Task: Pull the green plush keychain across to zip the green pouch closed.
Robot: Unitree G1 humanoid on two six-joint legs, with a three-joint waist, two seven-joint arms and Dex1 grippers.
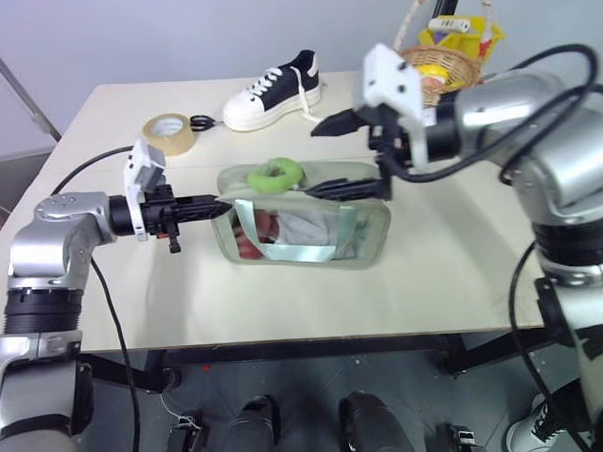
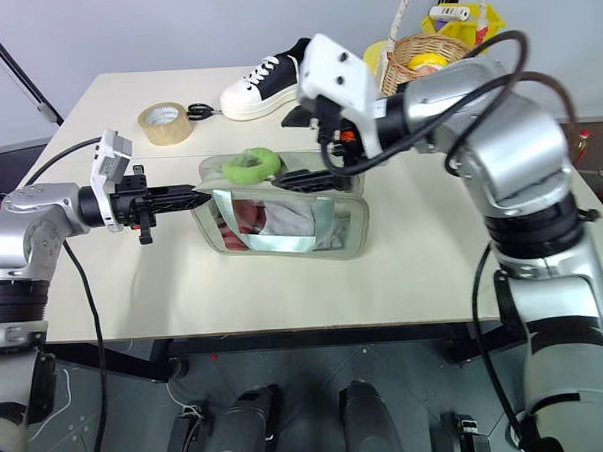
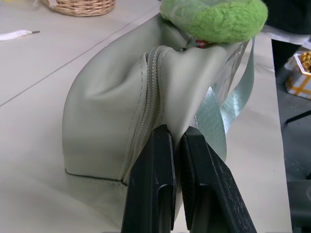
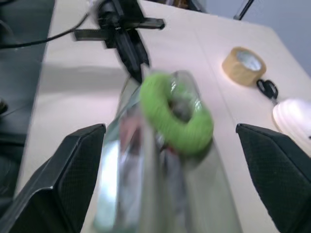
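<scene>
Pouch [image 1: 303,218] end pinched by left gripper [image 3: 179,141] as anchor; right gripper [image 4: 170,145] spread wide above keychain [image 1: 275,173], about to grasp it.

A pale desk [image 1: 434,280] carries the clutter. At its far side a black-and-white sneaker [image 1: 272,92] lies on its sole, toe to the left. Left of it a roll of tan tape [image 1: 171,135] lies flat, with black-handled scissors [image 1: 202,121] just beside the roll on the sneaker's side. At the far right corner stands a wicker basket [image 1: 445,68] with a tall looped handle, holding yellow items, with a white object on a yellow container behind it
</scene>
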